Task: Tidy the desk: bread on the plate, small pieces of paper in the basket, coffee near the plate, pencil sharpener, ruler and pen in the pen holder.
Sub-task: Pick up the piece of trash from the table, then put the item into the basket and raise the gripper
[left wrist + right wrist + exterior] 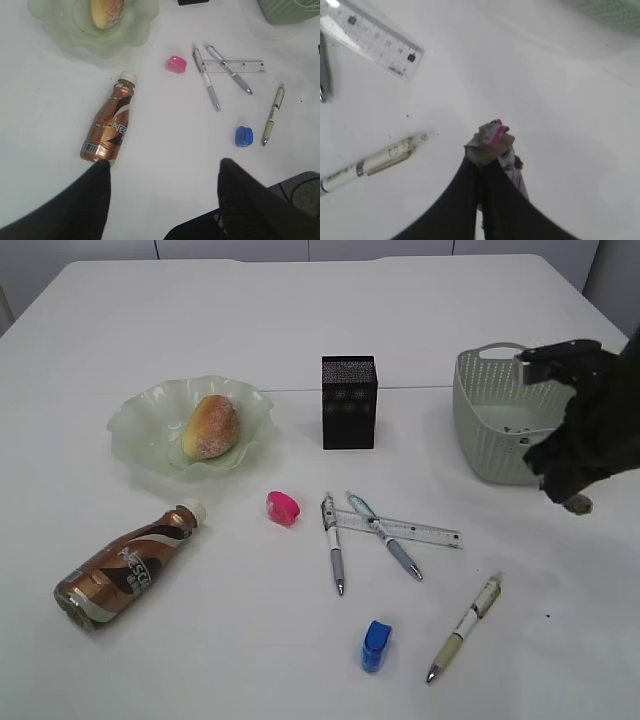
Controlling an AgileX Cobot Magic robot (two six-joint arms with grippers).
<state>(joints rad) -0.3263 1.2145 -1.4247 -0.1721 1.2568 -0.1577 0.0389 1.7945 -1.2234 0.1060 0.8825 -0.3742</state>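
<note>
My right gripper [487,159] is shut on a crumpled piece of paper [491,141] with a pink mark, held above the table just in front of the grey-green basket [487,455]; the paper also peeks out below the gripper in the exterior view [578,505]. My left gripper [162,170] is open and empty above the table's front edge, near the base of the lying coffee bottle [109,126]. The bread [211,426] lies on the pale green plate [135,435]. A pink sharpener [282,506], a blue sharpener [376,645], a clear ruler [420,531] and three pens [333,542] lie in the middle. The black pen holder [348,402] stands behind them.
The coffee bottle [125,566] lies on its side at the front left, cap toward the plate. One pen [465,626] lies apart at the front right. The basket holds a few small scraps at its bottom.
</note>
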